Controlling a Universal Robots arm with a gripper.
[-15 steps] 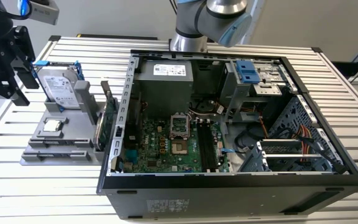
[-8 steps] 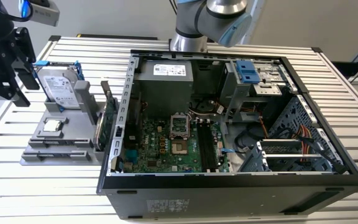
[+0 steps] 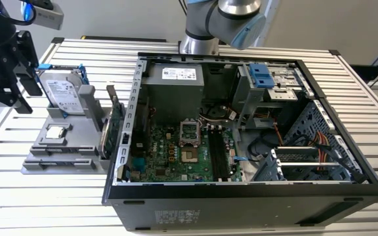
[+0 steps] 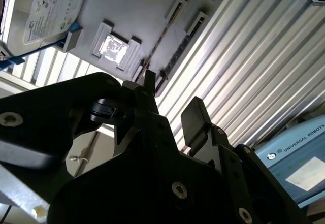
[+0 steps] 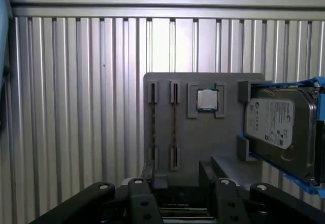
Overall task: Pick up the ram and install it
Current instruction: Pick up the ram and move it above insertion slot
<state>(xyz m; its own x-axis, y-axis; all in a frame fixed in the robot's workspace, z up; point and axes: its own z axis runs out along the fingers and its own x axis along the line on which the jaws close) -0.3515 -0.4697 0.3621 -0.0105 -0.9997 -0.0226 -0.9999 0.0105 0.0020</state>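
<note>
Claw (image 5: 176, 166) wide open, empty, near grey holder (image 5: 203, 142), ram (image 5: 174, 127) edgewise in slot, processor (image 5: 206, 99), hard drive (image 5: 277, 125) alongside

I read the table slats (image 5: 76, 107) as bare ribbed aluminium, satin with bright glare streaks. The holder (image 5: 203, 137) is smooth matt grey plastic. The hard drive (image 5: 277, 127) has a glossy metal lid and a white paper label; its rails (image 5: 310, 83) are blue plastic. The processor (image 5: 206, 100) lid is polished metal. The ram (image 5: 174, 127) edge looks like dull brown board. The gripper (image 5: 177, 176) is matt black with shiny screw heads. The case (image 3: 241, 209) is matt black painted sheet metal.
</note>
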